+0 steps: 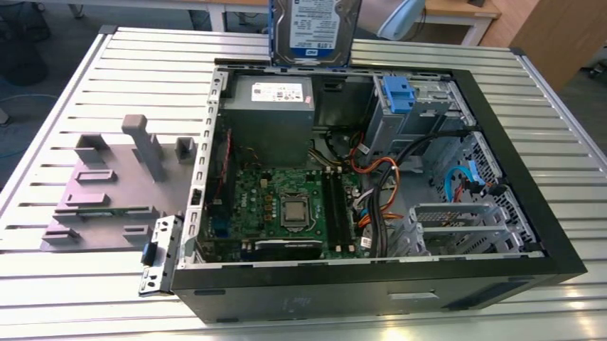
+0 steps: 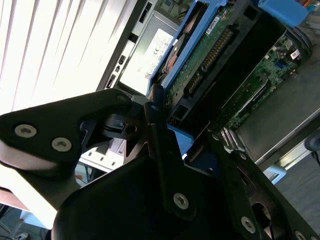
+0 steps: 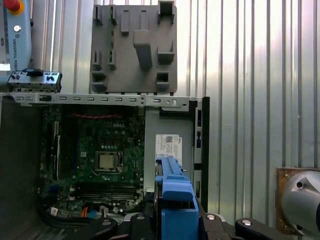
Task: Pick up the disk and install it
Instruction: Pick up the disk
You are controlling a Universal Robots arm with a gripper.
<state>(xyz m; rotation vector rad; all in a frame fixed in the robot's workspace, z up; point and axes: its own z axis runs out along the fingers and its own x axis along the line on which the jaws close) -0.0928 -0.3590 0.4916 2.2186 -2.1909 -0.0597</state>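
The disk [image 1: 316,28], a silver drive with a white-and-blue label in a blue carrier, hangs upright over the far edge of the open computer case [image 1: 531,234], above the grey power supply box [image 1: 270,106]. In the second wrist view my gripper [image 2: 192,127] is shut on the disk [image 2: 200,60], whose green circuit side and connector face the camera, with black fingers [image 2: 156,117] pressing the carrier's sides. In the first wrist view the blue carrier [image 3: 175,197] sticks out between the gripper's [image 3: 175,225] black fingers, above the case interior.
Inside the case lie the motherboard [image 1: 284,206], orange and blue cables [image 1: 379,177] and a grey drive bay with a blue bracket [image 1: 399,96]. A grey fixture plate [image 1: 114,185] lies on the slatted metal table [image 1: 142,64] at the exterior view's left.
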